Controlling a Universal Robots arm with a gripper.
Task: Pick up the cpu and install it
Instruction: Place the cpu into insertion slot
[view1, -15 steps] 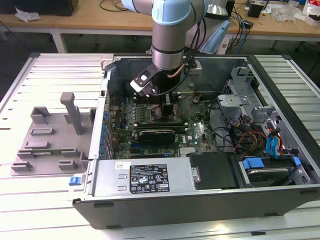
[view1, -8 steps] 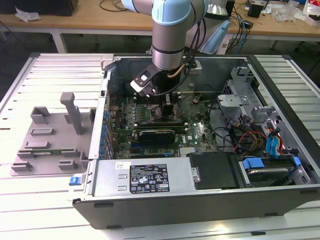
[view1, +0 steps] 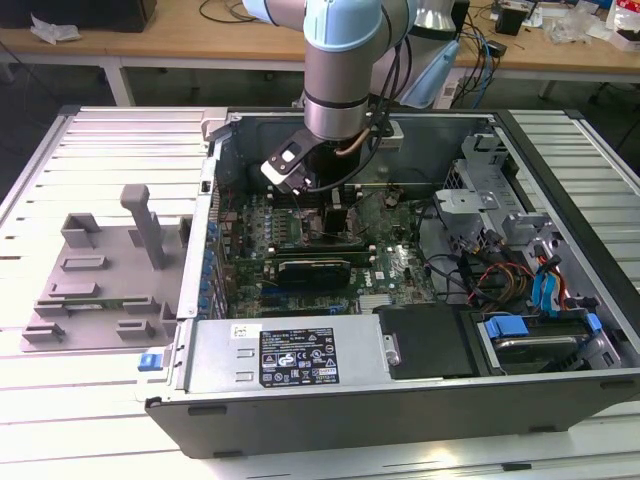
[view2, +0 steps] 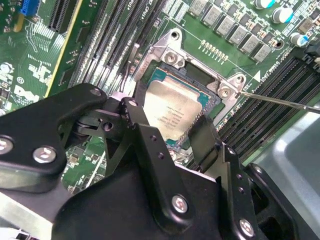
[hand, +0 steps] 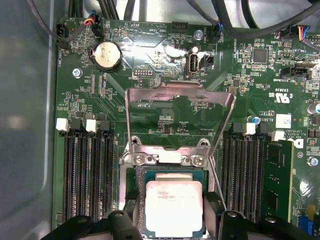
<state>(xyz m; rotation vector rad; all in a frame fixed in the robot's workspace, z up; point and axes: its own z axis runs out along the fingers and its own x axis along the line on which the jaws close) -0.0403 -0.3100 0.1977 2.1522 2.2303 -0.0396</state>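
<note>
Gripper deep inside open computer case, hanging from arm over the green motherboard, toward the back wall of the case in the exterior view.

Jaws clamped on cpu: black fingers pressed against two opposite edges, pale silver top facing up between them. Same grip in the second wrist view, gripper with fingers flanking cpu on both sides.

Cpu directly over socket, inside the outline of the metal frame, roughly square to it. Cannot tell whether seated on the contacts or held just above them. Dark recess of socket visible along one cpu edge in both wrist views.

Load plate swung open, standing up past the hinge end of the socket, board visible through its window. Thin lever wire released, slanting away from a corner screw of the frame.

Memory slots in black rows on both sides of the socket, running alongside it. Coin cell farther off on the board, beyond the load plate.

Grey tray outside the case on slatted table, at the exterior view's left, well apart from the gripper; upright post toward its back right.
</note>
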